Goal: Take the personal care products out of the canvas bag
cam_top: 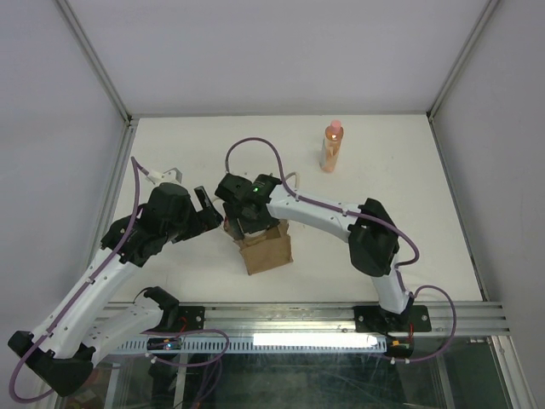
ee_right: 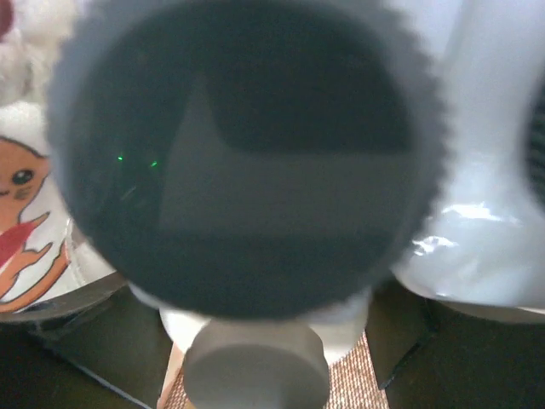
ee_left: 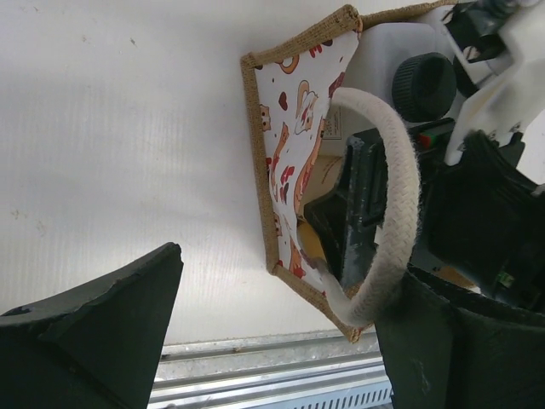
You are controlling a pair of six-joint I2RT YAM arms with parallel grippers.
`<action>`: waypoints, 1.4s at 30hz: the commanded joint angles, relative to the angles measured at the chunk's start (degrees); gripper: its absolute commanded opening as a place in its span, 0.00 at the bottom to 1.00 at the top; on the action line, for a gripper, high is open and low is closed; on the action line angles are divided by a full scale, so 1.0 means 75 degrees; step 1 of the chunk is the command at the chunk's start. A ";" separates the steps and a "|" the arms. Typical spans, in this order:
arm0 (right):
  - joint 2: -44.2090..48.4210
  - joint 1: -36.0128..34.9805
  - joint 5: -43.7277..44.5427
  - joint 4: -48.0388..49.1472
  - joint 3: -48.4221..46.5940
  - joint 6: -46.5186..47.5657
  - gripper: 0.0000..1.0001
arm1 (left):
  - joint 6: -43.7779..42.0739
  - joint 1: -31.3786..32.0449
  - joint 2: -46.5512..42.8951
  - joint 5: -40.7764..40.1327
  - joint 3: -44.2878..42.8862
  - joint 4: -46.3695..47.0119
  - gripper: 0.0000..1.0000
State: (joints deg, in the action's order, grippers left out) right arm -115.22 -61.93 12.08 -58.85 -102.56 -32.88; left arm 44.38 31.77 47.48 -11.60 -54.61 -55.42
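Observation:
The canvas bag [cam_top: 267, 249] stands mid-table; its white side panel with red marks [ee_left: 294, 153] and white loop handle [ee_left: 393, 204] show in the left wrist view. My right gripper [cam_top: 252, 220] is down inside the bag, its jaws wide apart. They flank a pale bottle with a cream cap [ee_right: 255, 368]. A white bottle's dark grey cap [ee_right: 238, 153] fills the view, with a second white bottle [ee_right: 477, 213] beside it. One grey-capped bottle [ee_left: 423, 85] also shows in the left wrist view. My left gripper [ee_left: 277, 336] is open at the bag's left side, the handle lying against its right finger. The orange bottle [cam_top: 331, 146] stands on the table behind.
The white table [cam_top: 400, 170] is walled at left, back and right. A metal rail [cam_top: 298, 317] runs along the near edge. The right arm's elbow [cam_top: 375, 234] sits to the right of the bag.

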 commanded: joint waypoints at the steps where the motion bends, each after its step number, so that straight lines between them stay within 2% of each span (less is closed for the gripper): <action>1: -0.0215 -0.0104 0.0500 -0.0180 -0.0388 0.0094 0.78 | 0.0054 -0.0099 -0.0026 -0.0060 -0.0295 0.0092 0.86; 6: -0.0253 -0.0144 0.0488 -0.0220 -0.0528 0.0107 0.70 | 0.0003 -0.0102 -0.0008 -0.0070 -0.0329 0.0081 0.87; 12: 0.0191 -0.0159 0.0470 -0.0118 -0.0883 0.0234 0.47 | -0.0111 -0.0099 0.0085 -0.0079 -0.0449 0.0089 0.88; 22: 0.1296 0.0013 0.0204 0.0348 -0.1208 0.0142 0.17 | -0.0230 -0.0099 0.0141 -0.0037 -0.0545 0.0094 0.89; 27: 0.1718 0.0325 -0.0348 0.0527 -0.1170 -0.0314 0.13 | -0.0217 -0.0103 0.0112 -0.0064 -0.0579 0.0095 0.90; 35: 0.2845 0.0996 -0.1630 0.1579 -0.0156 -0.1122 0.10 | -0.0133 -0.0099 -0.0043 -0.0204 -0.0519 0.0161 0.90; 42: 0.4291 0.2123 -0.3409 0.3176 0.1239 -0.2163 0.09 | -0.0122 -0.0102 0.0018 -0.0209 -0.0584 0.0231 0.91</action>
State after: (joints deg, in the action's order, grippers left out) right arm -92.40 -50.74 -4.25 -51.96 -95.33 -41.98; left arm 43.88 31.77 47.97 -11.99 -56.42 -55.72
